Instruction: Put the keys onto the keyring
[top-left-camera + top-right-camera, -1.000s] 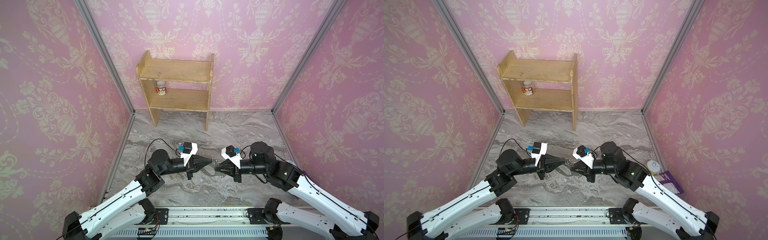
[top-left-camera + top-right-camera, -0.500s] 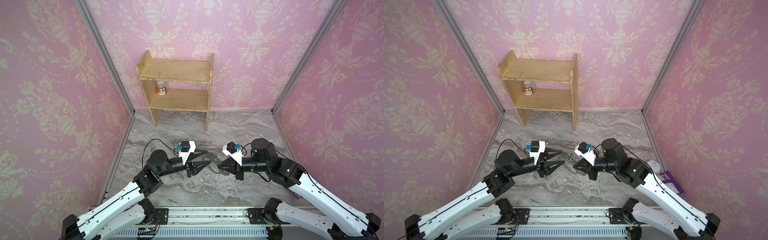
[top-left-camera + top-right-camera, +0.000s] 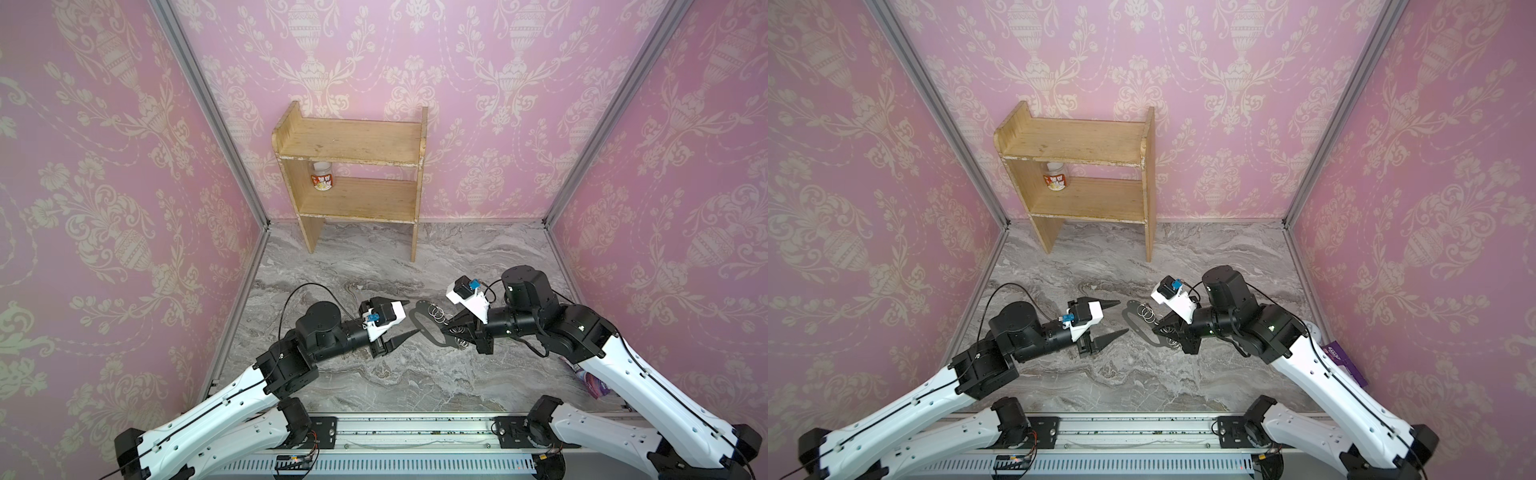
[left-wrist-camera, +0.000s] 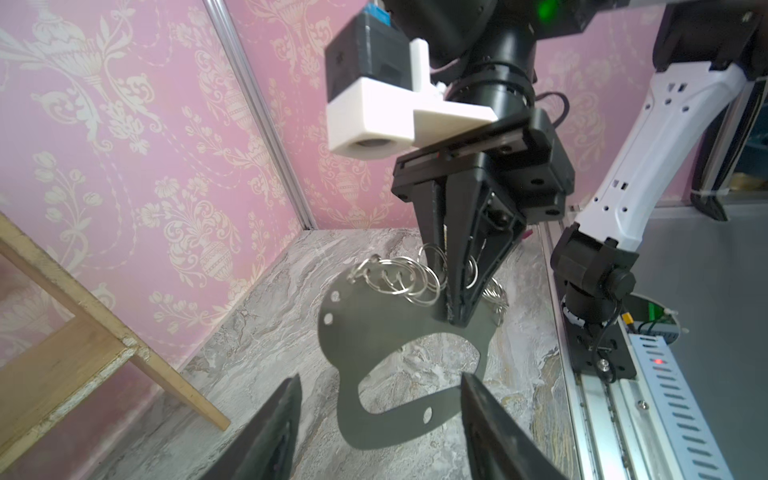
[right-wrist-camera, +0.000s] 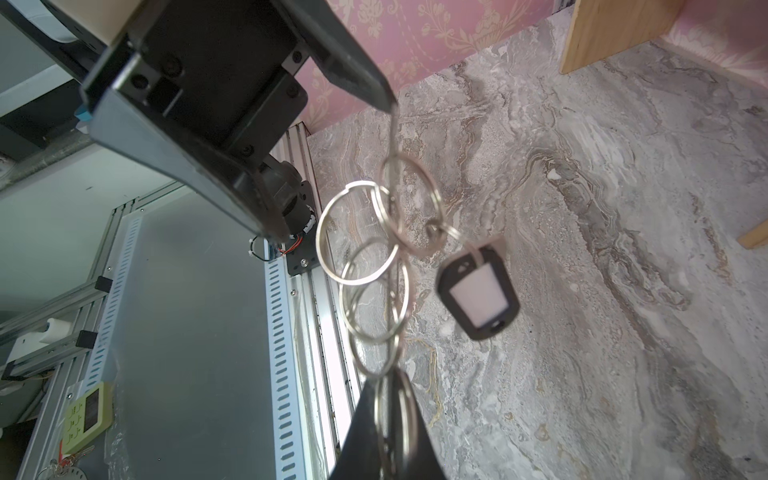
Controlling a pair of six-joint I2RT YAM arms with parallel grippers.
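Pincers first: the right pincer is clenched on the keyring, biting the flat grey plate at its straight edge, right in among the metal split rings. The left pincer stands released, jaws spread wide, one finger on either side of the plate's curved handle end. Whether either finger touches the plate, I cannot tell. The keyring is up off the marble tabletop, hanging in the air between the two arms, near the front middle. In the right wrist view, a black key tag with a pale window dangles from one of those rings. Further out, a wooden shelf stands against the back wall, a small jar on its lower board.
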